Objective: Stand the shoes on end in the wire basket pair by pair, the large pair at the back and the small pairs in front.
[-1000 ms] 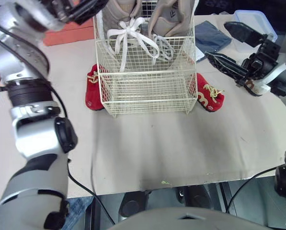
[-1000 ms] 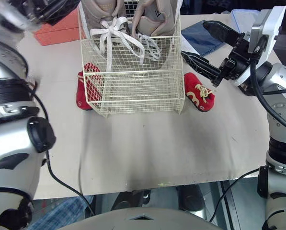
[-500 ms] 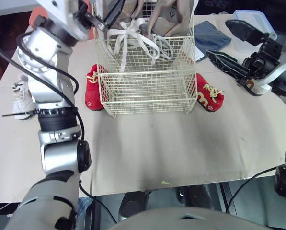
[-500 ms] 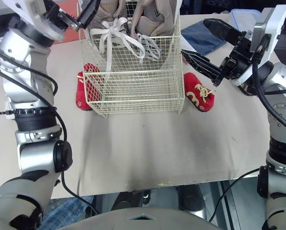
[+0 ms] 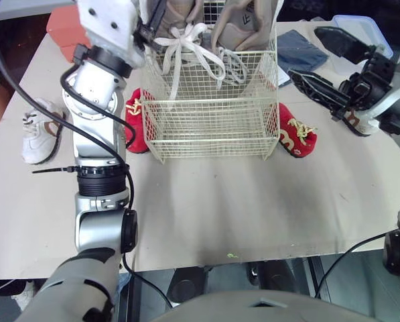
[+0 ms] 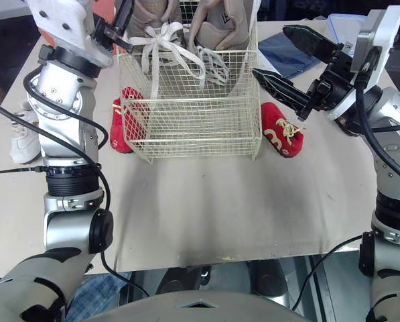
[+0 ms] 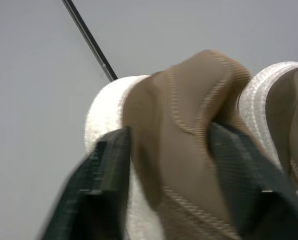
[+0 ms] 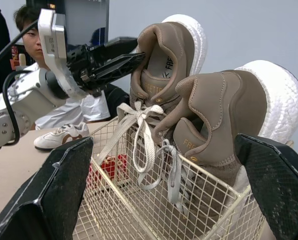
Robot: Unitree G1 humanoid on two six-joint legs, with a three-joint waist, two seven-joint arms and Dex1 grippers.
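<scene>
The wire basket [image 5: 213, 114] stands mid-table with two large brown shoes [image 8: 163, 60] [image 8: 223, 115] on end in its back part, white laces hanging down. My left gripper [image 7: 168, 135] is closing on the heel of the left brown shoe, one finger on each side; it shows above the basket's left corner [image 5: 154, 15]. My right gripper [image 5: 303, 54] hovers open to the right of the basket, holding nothing. One small red shoe [image 5: 136, 124] lies against the basket's left side, another [image 5: 297, 137] on its right. A small white shoe [image 5: 39, 131] lies far left.
A folded blue cloth [image 5: 300, 50] and a clear lidded box [image 5: 360, 27] sit at the back right. An orange box [image 5: 62, 27] is at the back left. A person [image 8: 29, 35] is at the left side of the table. Bare table stretches in front of the basket.
My left arm swung in from the left, and its gripper went from open to closing on the left brown shoe's heel. The right gripper stayed put.
</scene>
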